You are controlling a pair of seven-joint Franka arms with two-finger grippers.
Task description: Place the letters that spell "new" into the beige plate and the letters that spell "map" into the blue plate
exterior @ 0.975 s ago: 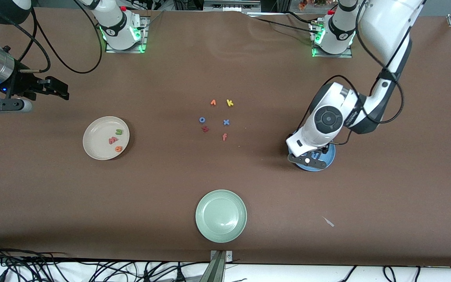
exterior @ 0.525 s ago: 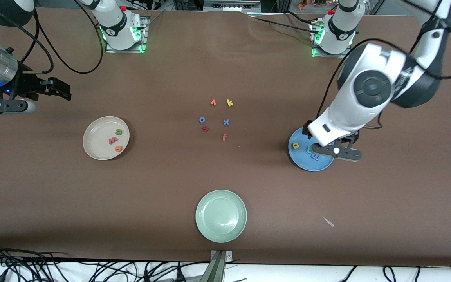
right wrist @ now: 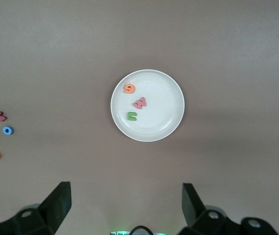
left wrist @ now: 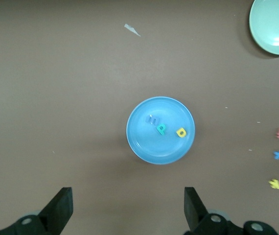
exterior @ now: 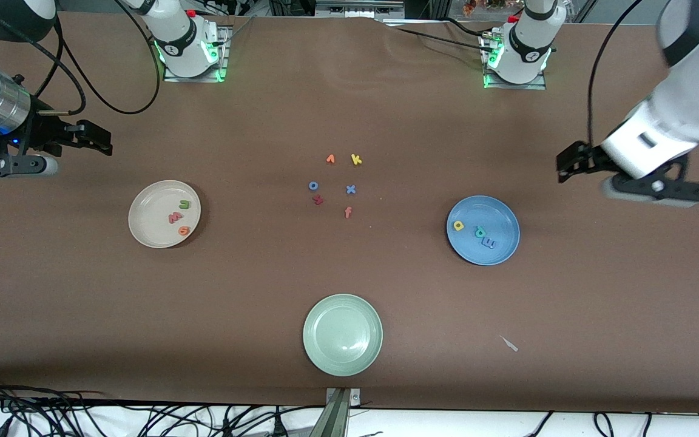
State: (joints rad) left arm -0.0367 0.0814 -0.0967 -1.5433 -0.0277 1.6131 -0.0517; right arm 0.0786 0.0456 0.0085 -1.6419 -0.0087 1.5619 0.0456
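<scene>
Front view — three plates on the brown table (exterior: 349,273) and twelve small foam letters, so let's count them off. The beige plate (exterior: 143,227), round, shallow, raised rim, sits toward the right arm's end and carries three letters: a green n (exterior: 184,204) at about one o'clock on the plate, a pinkish-red w (exterior: 175,217) near the middle, an orange e (exterior: 184,230) at four o'clock. The blue plate (exterior: 498,212), same shape and size, lies toward the left arm's end, also with three: a yellow a (exterior: 459,226) at nine o'clock, a teal-green p (exterior: 480,231) at centre, a blue m (exterior: 489,243) just nearer the camera. One pale green plate (exterior: 342,334) sits nearest the camera with nothing on it. Six loose letters cluster mid-table — orange v (exterior: 330,159), yellow k (exterior: 356,159), blue o (exterior: 313,186), blue x (exterior: 351,189), dark red letter (exterior: 318,199), orange-red f (exterior: 347,212). The right gripper (exterior: 97,141) hangs over bare table at the right arm's end, jaws spread wide, holding nothing. The left gripper (exterior: 568,165) is up over bare table beside the blue plate, fingers wide too, empty.
</scene>
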